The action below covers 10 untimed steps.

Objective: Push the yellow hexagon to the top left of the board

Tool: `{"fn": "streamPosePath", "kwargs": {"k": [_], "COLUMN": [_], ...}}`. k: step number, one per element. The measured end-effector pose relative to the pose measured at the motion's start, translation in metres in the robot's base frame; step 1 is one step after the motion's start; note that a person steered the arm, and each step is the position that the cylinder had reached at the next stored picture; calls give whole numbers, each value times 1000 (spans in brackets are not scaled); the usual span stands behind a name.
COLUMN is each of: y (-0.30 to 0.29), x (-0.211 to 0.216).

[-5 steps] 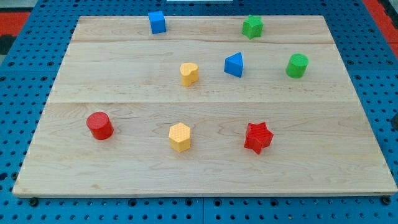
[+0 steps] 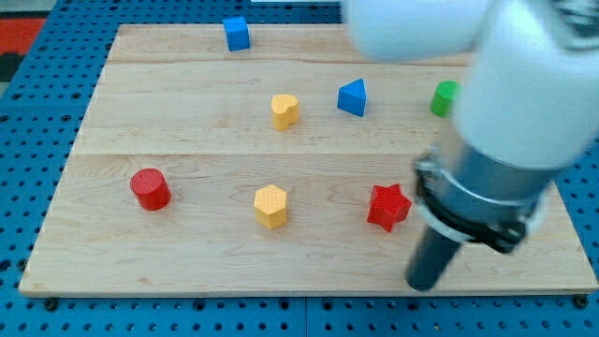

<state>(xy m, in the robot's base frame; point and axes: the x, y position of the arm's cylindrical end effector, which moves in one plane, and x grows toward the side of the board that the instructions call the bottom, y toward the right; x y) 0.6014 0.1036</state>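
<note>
The arm point(image 2: 505, 84) is a bulky, blurred body of smooth white casing with rounded contours. Below it sits a grey cylindrical section ringed by a black clamp-like collar point(image 2: 473, 211). From the collar a short, straight dark rod point(image 2: 432, 257) emerges, ending in my tip point(image 2: 421, 285), blunt and round.

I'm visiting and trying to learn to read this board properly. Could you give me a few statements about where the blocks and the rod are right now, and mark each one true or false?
1. My tip sits at the view's bottom right, just right of and below the red star. True.
2. My tip touches the yellow hexagon. False: the red star lies between them, well apart from the hexagon.
3. The blue cube is near the board's top edge. True.
4. The red cylinder is right of the yellow hexagon. False: it is to its left.
5. The arm partly hides the green cylinder. True.
</note>
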Motion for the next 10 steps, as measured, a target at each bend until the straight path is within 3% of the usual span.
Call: {"fn": "streamPosePath", "kwargs": {"k": [1,3,4,5,6,7,9,10], "y": [-16,-11,-54,-131,-187,-167,-98,-49], "x": [-31,-31,-26,-36,-89,-129,-111,-76]}}
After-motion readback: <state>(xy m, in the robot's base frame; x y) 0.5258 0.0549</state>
